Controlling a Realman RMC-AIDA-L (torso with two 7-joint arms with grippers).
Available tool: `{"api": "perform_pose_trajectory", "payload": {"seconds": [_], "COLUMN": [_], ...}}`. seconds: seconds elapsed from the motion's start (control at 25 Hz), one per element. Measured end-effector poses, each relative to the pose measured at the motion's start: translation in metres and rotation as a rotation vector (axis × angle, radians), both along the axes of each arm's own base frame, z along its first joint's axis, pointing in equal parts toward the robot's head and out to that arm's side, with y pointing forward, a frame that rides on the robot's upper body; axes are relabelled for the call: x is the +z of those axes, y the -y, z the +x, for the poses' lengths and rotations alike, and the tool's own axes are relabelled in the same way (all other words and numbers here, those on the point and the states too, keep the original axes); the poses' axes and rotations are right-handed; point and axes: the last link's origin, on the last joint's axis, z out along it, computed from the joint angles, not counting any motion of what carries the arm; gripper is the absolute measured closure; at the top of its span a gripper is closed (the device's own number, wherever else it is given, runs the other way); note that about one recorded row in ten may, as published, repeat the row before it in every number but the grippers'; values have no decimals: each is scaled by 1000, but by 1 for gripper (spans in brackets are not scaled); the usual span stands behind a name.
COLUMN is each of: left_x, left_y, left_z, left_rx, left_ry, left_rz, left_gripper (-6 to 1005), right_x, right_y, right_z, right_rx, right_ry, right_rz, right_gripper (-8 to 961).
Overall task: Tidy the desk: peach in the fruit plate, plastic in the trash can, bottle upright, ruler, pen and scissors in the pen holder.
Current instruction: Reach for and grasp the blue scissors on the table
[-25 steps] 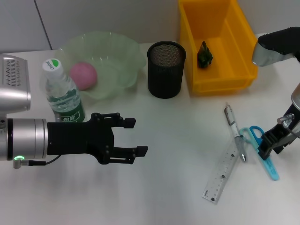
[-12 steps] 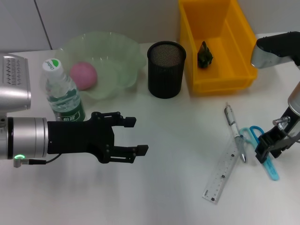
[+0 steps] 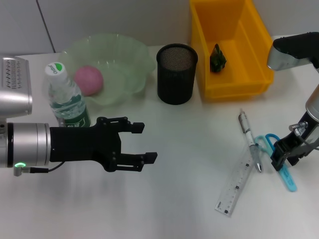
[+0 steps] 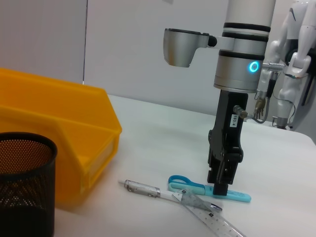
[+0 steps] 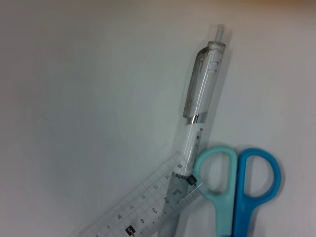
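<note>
Over the scissors hangs the right end effector — grip state unclear — left end effector idle, fingers spread.

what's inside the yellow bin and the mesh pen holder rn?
Yellow bin: one dark green crumpled plastic piece on its floor. Pen holder: nothing sticks out of it; head view shows only dark mesh inside, and part of its floor is hidden by the wall.

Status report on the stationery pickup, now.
Right gripper down on the blue scissors, grip unconfirmed. Left gripper open, idle mid-desk. Clear pen lies under the transparent ruler, crowding the scissors.
</note>
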Motion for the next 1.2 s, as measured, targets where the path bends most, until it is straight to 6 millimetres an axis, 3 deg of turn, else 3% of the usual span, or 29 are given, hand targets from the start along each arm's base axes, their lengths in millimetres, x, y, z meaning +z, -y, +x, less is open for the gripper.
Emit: {"api": "perform_pose_trajectory", "payload": {"seconds": [0.96,1.2], "left_x": [2,2], "left_y": [-1,-1], "left_z": [-1,-1], "left_rx": [-1,-1], "left_ry": [-4,-4], "left_rz": [3,3], "left_gripper": [184,184], "right_x": [-4,-3], "right_y": [0,-1], "right_z": [-1,-1], "right_rx": [1,3], "right_ry": [6,10], "right_rz": [-15,-16], "right_gripper": [558,640]}}
